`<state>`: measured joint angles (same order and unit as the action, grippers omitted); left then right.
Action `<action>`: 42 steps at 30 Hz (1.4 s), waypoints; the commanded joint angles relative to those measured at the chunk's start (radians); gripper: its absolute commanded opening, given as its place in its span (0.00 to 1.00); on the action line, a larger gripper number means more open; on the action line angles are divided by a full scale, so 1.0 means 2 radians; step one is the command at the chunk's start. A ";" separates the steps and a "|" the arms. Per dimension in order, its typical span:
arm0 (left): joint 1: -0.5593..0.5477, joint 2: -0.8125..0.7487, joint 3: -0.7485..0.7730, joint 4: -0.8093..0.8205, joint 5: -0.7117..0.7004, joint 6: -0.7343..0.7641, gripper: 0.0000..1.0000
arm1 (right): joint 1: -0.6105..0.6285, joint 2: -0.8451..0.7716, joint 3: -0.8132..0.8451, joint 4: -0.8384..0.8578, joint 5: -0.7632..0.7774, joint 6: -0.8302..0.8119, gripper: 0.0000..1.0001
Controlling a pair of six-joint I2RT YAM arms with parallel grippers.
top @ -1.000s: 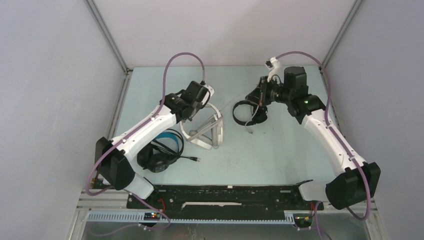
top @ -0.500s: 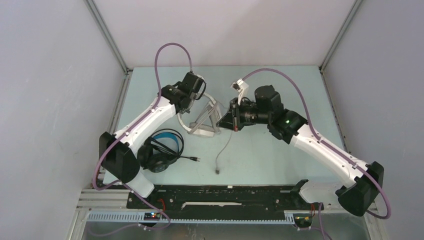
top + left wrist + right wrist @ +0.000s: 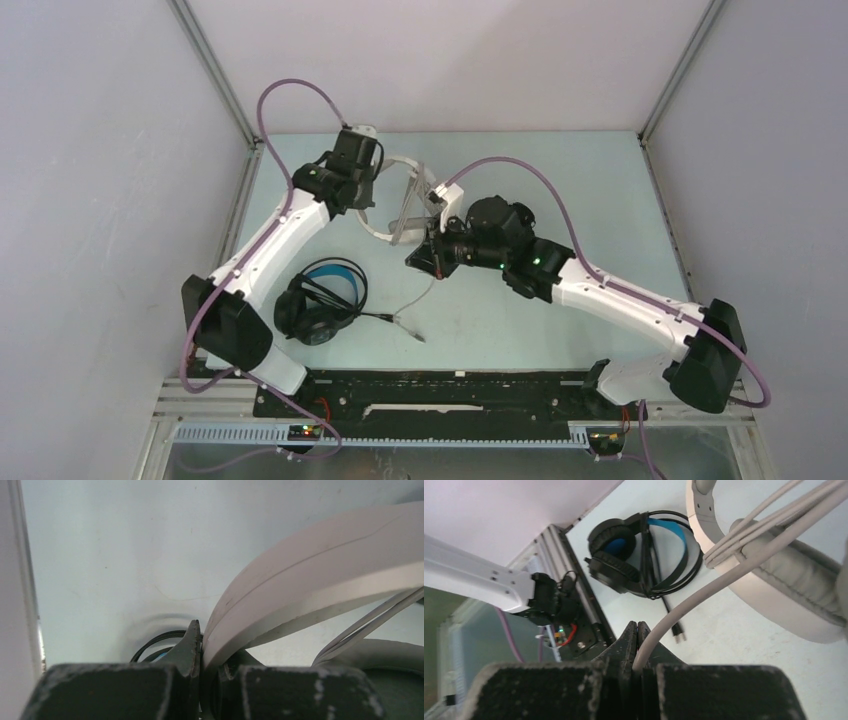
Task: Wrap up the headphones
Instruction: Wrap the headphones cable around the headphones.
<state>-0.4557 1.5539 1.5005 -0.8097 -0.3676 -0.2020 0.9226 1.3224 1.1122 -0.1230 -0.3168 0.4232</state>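
Observation:
My left gripper (image 3: 368, 195) is shut on the headband of the bulky white headphones (image 3: 402, 215), which it holds tilted above the back-left of the table. In the left wrist view the white band (image 3: 310, 590) runs up and to the right from between the jaws. My right gripper (image 3: 420, 258) is shut on their grey cable (image 3: 424, 290), just right of the headphones. Several turns of this cable (image 3: 764, 535) cross the grey ear cushion (image 3: 784, 595). Its loose end trails down to the table (image 3: 415, 335). The black headphones with the blue headband (image 3: 320, 300) lie at the front left.
The black pair's plug (image 3: 394, 318) lies on the table close to the grey cable's end. The cage's left frame post (image 3: 245, 190) stands close behind my left arm. The black base rail (image 3: 450, 390) runs along the near edge.
My right arm swung left across the table, pulling the grey cable up to the white headphones. My left gripper carried the headphones back and to the left.

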 commanded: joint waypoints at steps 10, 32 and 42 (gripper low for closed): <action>0.036 -0.098 -0.012 0.109 0.062 -0.157 0.00 | 0.059 0.047 -0.059 0.177 0.171 -0.141 0.01; 0.037 -0.158 -0.041 0.124 0.112 -0.198 0.00 | 0.080 0.106 -0.154 0.391 0.273 -0.227 0.11; 0.037 -0.167 -0.033 0.114 0.108 -0.191 0.00 | 0.079 0.120 -0.190 0.409 0.281 -0.214 0.14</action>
<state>-0.3874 1.2804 1.4212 -0.6617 -0.1753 -0.5350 1.0763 1.5539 0.7628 0.6258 0.2184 -0.0105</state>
